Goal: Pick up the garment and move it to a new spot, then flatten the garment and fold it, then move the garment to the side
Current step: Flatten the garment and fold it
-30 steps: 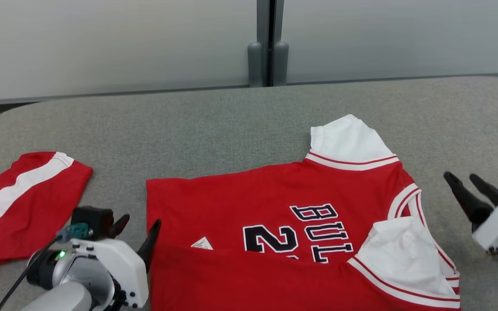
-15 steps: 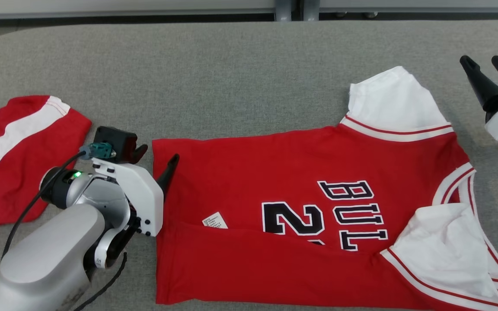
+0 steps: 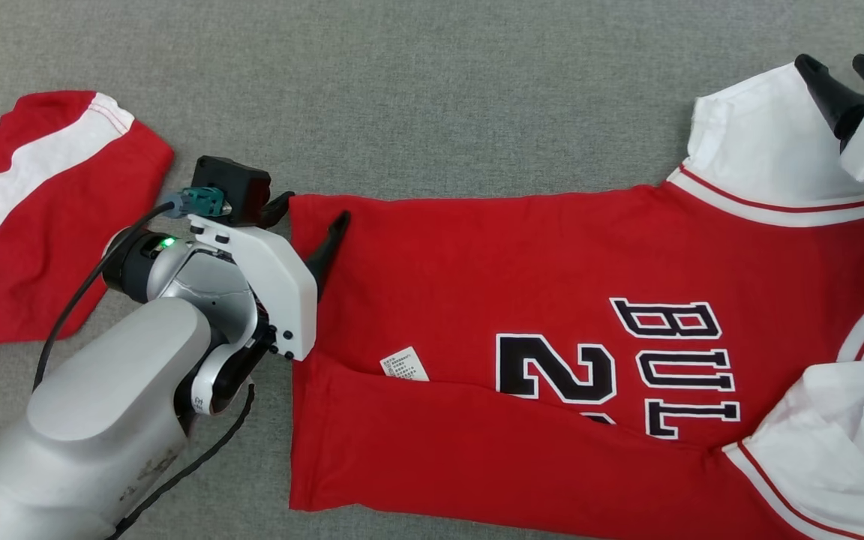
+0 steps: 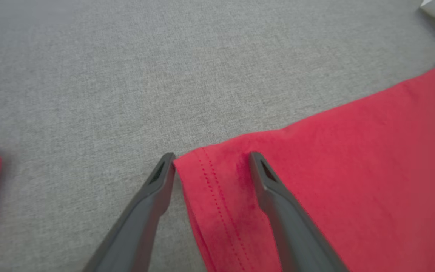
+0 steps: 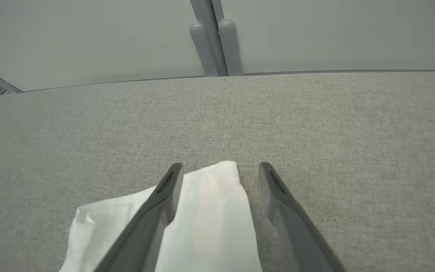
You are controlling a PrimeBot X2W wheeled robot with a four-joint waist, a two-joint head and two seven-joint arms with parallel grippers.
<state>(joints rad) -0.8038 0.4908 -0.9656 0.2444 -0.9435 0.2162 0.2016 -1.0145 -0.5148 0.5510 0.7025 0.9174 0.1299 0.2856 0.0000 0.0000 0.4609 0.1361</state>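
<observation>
Two red garments lie on one grey padded table [image 3: 402, 97]: a jersey [image 3: 522, 285] across centre and right of frame, a white-striped piece [image 3: 42, 225] at the left edge. The jersey bears one upper sleeve [image 3: 762, 142], one lower sleeve [image 3: 844, 435], both white, and one label [image 3: 404, 364]. Two grippers, the left gripper [image 3: 312, 210] and the right gripper [image 3: 833, 61], show two dark fingers each.

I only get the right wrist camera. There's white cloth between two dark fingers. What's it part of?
Observer: It's a white sleeve of a red jersey with black lettering, lying on the grey table.
Operator: Where's the other gripper?
Observer: The left gripper stands open at the jersey's hem corner, one finger over red cloth, one over table.
Operator: Anything else?
Observer: A second red garment with a white stripe lies to its left.
</observation>
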